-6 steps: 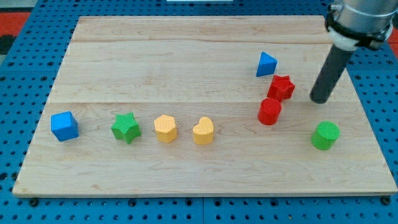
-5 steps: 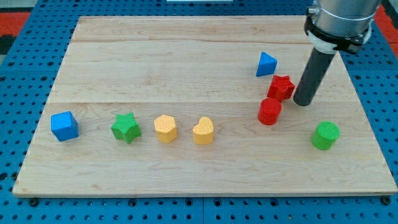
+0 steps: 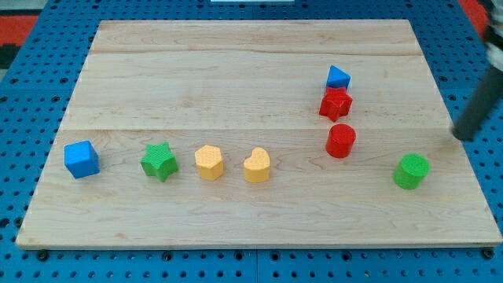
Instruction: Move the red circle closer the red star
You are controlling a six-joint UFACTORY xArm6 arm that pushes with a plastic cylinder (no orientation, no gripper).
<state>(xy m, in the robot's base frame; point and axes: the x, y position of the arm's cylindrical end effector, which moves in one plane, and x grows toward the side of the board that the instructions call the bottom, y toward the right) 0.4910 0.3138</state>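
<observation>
The red circle [image 3: 341,141] lies on the wooden board at the view's right of centre. The red star [image 3: 335,103] sits just above it with a small gap between them, and it touches the blue triangle [image 3: 338,77] above it. My tip [image 3: 462,136] is blurred at the view's right edge, off the board's right side, well to the right of both red blocks and above the green circle [image 3: 412,170].
A blue cube [image 3: 82,159], a green star [image 3: 159,161], a yellow hexagon [image 3: 209,163] and a yellow heart [image 3: 257,165] stand in a row across the lower left. The board [image 3: 236,71] lies on a blue pegboard.
The red star has been pushed up and left against the blue triangle. My tip has swung away to the view's right edge. The red circle has not moved.
</observation>
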